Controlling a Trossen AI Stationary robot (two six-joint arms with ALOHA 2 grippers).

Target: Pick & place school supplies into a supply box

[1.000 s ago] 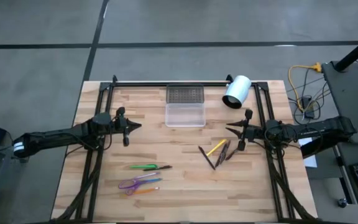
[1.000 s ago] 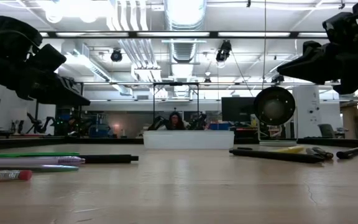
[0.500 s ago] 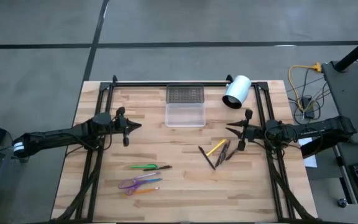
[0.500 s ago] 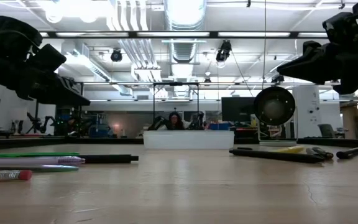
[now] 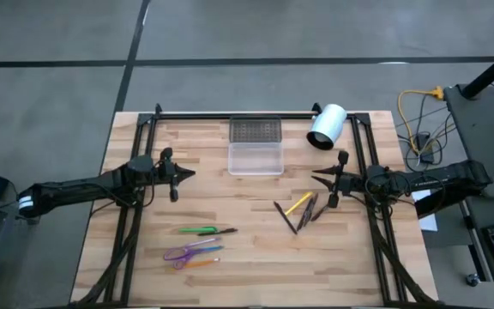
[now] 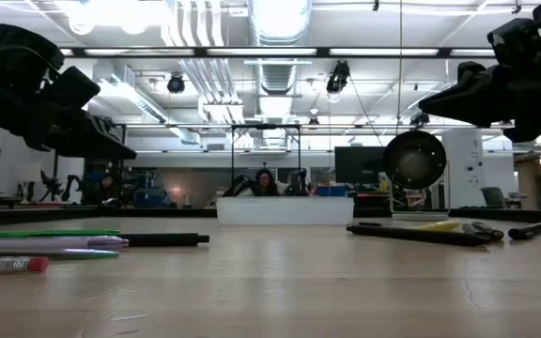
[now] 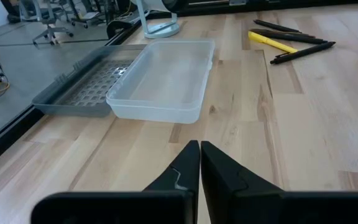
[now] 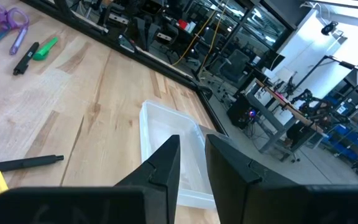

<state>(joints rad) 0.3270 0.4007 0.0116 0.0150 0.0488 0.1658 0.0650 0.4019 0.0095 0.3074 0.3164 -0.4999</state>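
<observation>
Nothing had changed: our left gripper (image 7: 199, 163) stayed closed and empty, our right gripper (image 8: 191, 163) slightly parted, empty; box (image 5: 256, 158) unfilled.

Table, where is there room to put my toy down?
Bare wood lies between the clear box and the green pen, from the left hand across to the dark pens. The near right corner of the table is free too. It is crowded around the purple scissors and by the yellow pencil.
</observation>
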